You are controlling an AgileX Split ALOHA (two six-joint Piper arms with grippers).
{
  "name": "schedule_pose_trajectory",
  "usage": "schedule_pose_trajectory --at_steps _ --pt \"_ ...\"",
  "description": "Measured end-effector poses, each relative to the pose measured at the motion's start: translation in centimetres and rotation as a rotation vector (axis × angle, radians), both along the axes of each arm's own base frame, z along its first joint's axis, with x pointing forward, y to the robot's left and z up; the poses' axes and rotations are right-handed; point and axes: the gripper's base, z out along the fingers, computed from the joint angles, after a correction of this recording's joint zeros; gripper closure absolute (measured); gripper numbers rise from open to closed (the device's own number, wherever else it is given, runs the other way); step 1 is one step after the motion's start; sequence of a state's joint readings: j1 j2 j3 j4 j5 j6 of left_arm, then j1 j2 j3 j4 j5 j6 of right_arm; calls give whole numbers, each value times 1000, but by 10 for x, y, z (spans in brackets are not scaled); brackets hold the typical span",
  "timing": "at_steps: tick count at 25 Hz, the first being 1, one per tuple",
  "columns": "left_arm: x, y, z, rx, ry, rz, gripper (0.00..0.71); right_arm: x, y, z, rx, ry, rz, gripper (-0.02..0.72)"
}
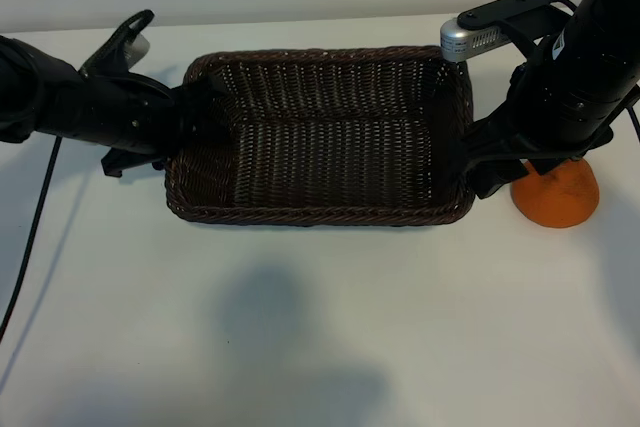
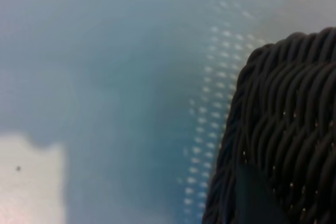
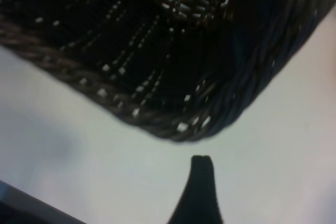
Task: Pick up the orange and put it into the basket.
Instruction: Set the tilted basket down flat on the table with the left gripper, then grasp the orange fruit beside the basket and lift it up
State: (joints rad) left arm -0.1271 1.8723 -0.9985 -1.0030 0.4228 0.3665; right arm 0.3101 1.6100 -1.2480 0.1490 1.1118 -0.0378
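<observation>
One orange [image 1: 557, 204], one basket [image 1: 320, 135] and two arms share a plain white surface [image 1: 320, 327]. The orange is rounded, with matte orange skin, and only its lower part shows; it sits on the surface just beyond the basket's right end, toward the right edge of the surface, outside the basket and partly covered by the right arm. The basket is a single rectangular piece of dark-brown woven wicker with rounded corners, a braided rim and sloping sides, lying lengthwise in the middle of the far half of the surface with nothing inside it. The left gripper [image 1: 190, 127] reaches in from the left edge of the surface, and its black fingers meet the basket's left end; they stand partly apart, and whether they clasp the rim cannot be told from the exterior view, while the left wrist view shows the woven wall up close beside the blurred surface. The right gripper [image 1: 500, 162] hangs over the gap between the basket's right end and the orange, pointing steeply down, its fingers spread wide and holding nothing; one dark fingertip [image 3: 201, 182] shows in the right wrist view above bare surface beside a rounded basket corner. A silver-and-black camera bracket [image 1: 500, 27] juts from the right arm over the basket's far right corner.
</observation>
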Motion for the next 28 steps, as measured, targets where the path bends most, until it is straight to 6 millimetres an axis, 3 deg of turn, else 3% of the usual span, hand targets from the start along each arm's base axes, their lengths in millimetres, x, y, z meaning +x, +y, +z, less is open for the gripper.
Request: schedule_pose_trajectory --at_steps 6,19,21,25,28 --pt "1 0 -15 6 44 16 391 0 0 0 -1 3 0 108" --pt "1 0 -16 1 49 20 385 -1 0 0 -2 6 1 108" --pt "1 -1 -16 -13 59 22 306 -1 0 0 -2 6 1 108" --pt "-2 -3 -7 -29 56 5 70 -1 0 0 -2 6 1 108" --pt "-3 -2 4 -25 31 -4 7 -1 0 0 -2 7 1 108"
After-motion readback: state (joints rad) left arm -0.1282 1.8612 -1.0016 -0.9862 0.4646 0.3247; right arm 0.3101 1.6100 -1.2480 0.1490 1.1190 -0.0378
